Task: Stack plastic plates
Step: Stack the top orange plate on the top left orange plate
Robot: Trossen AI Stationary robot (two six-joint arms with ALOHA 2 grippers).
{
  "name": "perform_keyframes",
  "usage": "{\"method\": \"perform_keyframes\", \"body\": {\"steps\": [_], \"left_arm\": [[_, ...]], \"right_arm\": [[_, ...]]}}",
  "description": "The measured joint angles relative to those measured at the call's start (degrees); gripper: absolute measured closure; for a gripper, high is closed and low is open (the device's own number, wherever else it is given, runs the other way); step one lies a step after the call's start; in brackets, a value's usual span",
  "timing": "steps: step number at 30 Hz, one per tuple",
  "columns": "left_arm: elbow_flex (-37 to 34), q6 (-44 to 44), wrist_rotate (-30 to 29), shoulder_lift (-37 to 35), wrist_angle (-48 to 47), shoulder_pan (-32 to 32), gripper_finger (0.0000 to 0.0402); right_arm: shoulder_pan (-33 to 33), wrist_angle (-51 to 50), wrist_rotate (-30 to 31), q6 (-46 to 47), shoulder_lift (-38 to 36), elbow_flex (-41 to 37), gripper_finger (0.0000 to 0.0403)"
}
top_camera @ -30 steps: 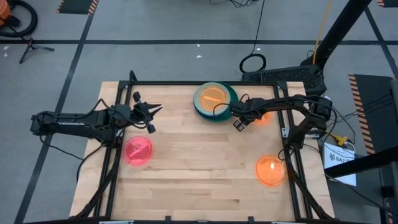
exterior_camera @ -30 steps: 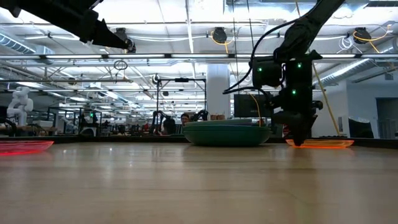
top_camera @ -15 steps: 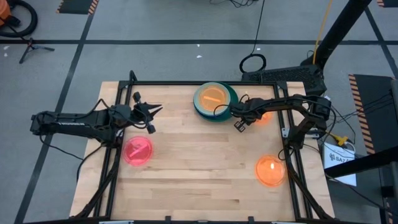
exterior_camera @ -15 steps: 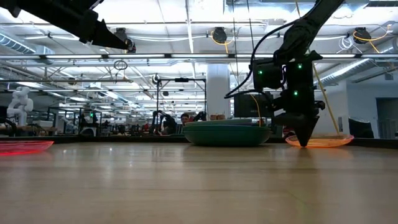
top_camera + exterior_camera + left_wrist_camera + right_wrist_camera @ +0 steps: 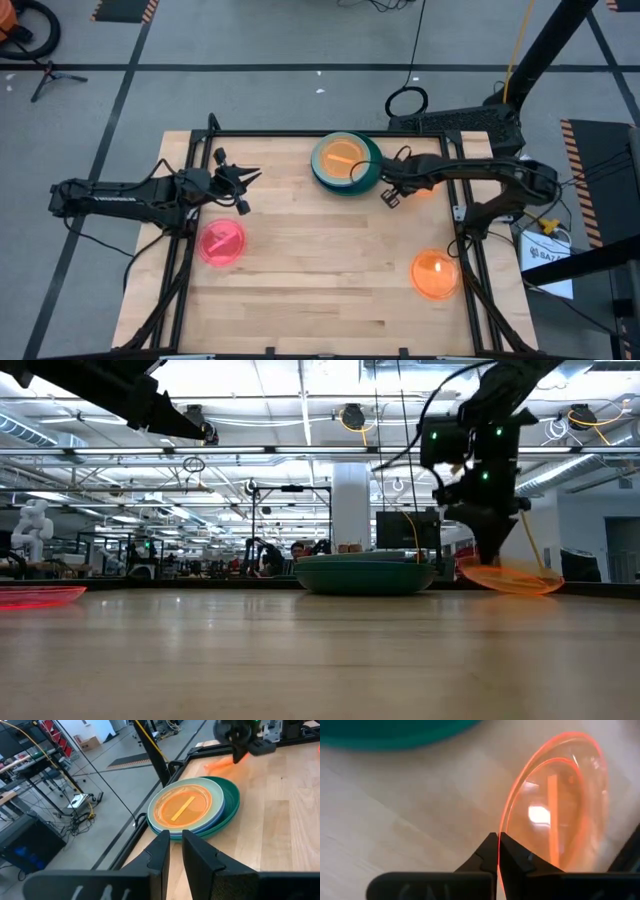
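Right gripper (image 5: 490, 560) pinches orange plate (image 5: 510, 579) by its rim, tilted, beside the plate stack (image 5: 345, 164) | left gripper (image 5: 252, 176) narrowly parted, empty, left of stack

The worktop (image 5: 320, 270) is pale, matt wood. The orange plate (image 5: 560, 800) looks like glossy translucent plastic; the pincer (image 5: 498, 851) gripping it is matt black.

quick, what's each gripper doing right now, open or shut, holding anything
Left gripper: above the table's left side, holding nothing; slightly open.
Right gripper: shut on the rim of an orange plate, lifted and tilted beside the plate stack.
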Motion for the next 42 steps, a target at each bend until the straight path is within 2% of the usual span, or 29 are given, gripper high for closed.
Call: {"method": "perform_keyframes", "body": {"steps": [6, 12, 17, 22, 26, 28, 33, 42], "left_arm": [[0.0, 0.2, 0.0, 0.0, 0.1, 0.0, 0.0344], [0.0, 0.6, 0.0, 0.0, 0.8, 0.0, 0.0344], [0.0, 1.1, 0.0, 0.0, 0.8, 0.0, 0.0344], [0.0, 1.4, 0.0, 0.0, 0.8, 0.0, 0.0344], [0.0, 1.4, 0.0, 0.0, 0.8, 0.0, 0.0344], [0.0, 1.4, 0.0, 0.0, 0.7, 0.0, 0.0344], [0.0, 1.3, 0.0, 0.0, 0.5, 0.0, 0.0344], [0.0, 0.8, 0.0, 0.0, -0.1, 0.0, 0.0344]], "right_arm": [[0.1, -0.1, 4.3, -0.7, -6.3, 2.5, 0.0402], [2.7, 1.9, 6.0, -5.4, -6.0, 11.1, 0.0402], [5.9, 5.3, 6.0, -11.3, -1.7, 19.3, 0.0402], [8.9, 7.0, 5.2, -19.4, 6.0, 26.8, 0.0402], [10.5, 6.7, -0.3, -30.1, 12.0, 31.5, 0.0403], [11.0, 6.1, -1.9, -35.3, 14.6, 32.9, 0.0403], [11.4, 2.5, -1.6, -44.0, 19.0, 34.4, 0.0403], [10.8, 3.0, -1.5, -45.4, 22.8, 34.4, 0.0403]]}}
